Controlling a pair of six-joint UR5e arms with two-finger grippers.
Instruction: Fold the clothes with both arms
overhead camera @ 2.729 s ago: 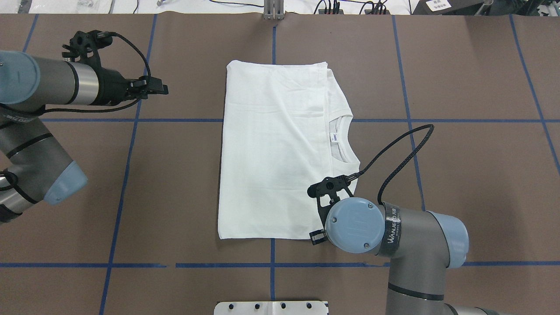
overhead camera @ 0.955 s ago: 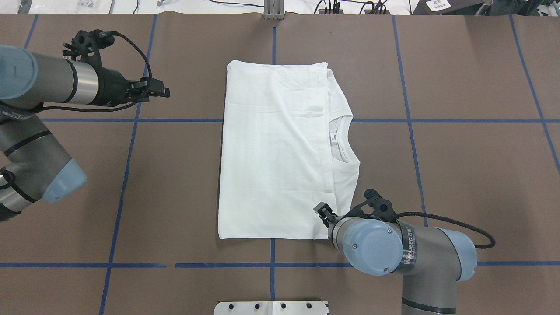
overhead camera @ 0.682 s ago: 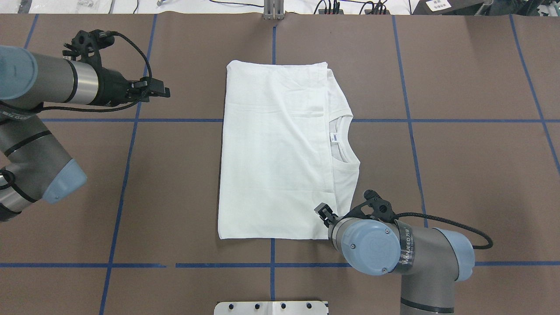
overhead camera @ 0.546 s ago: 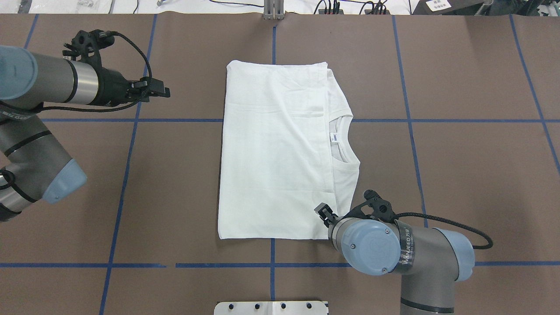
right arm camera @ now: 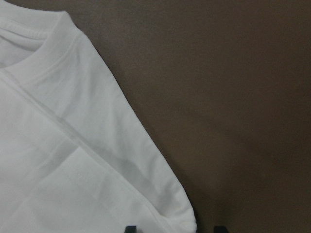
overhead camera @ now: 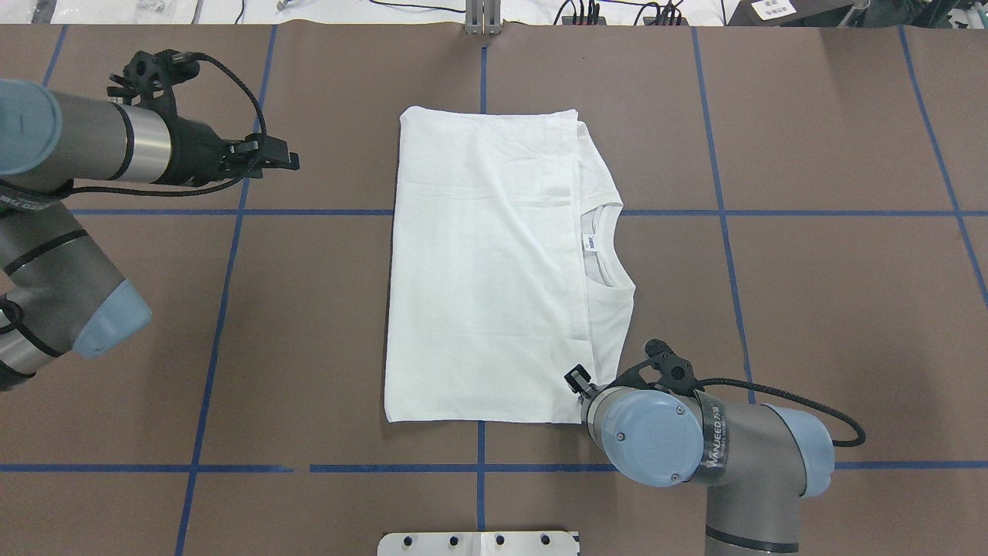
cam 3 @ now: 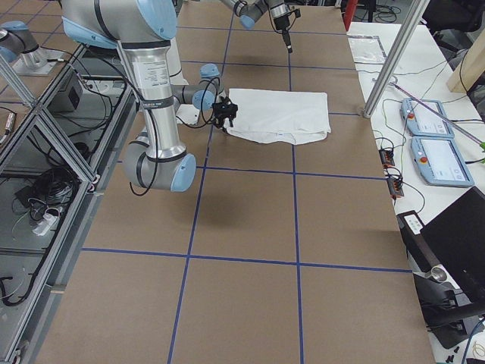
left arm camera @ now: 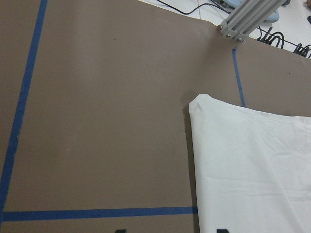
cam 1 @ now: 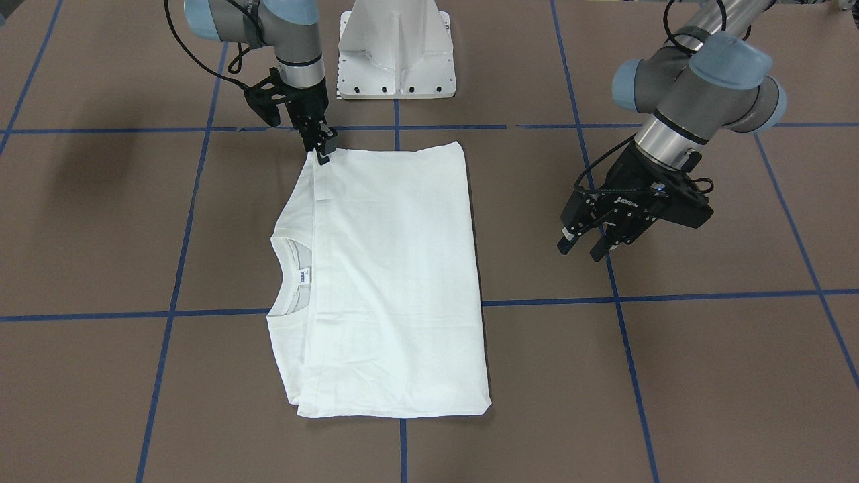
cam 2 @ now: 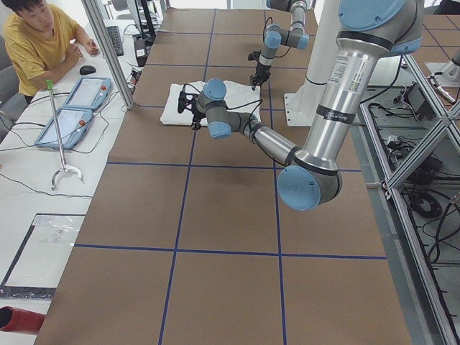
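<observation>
The white T-shirt (overhead camera: 486,262) lies folded flat on the brown table, its neck and label (overhead camera: 590,242) at the right; no black print shows. My right gripper (overhead camera: 575,382) is down at the shirt's near right corner, also seen in the front view (cam 1: 323,155). In the right wrist view its fingertips (right arm camera: 130,229) stand apart with the shirt corner (right arm camera: 184,218) between them, so it is open. My left gripper (overhead camera: 287,161) is open and empty, hovering left of the shirt (cam 1: 389,282), apart from it (cam 1: 580,247).
The white pedestal base (cam 1: 396,47) stands at the robot's side of the table. Blue tape lines (overhead camera: 231,212) cross the brown surface. A person (cam 2: 39,43) sits at a side desk with tablets (cam 2: 72,108) beyond the table's far edge.
Since 2.7 s ago my right wrist has turned and brought the gripper to the shirt's near right corner. Over the last second it shifted only slightly. The left arm has barely moved.
</observation>
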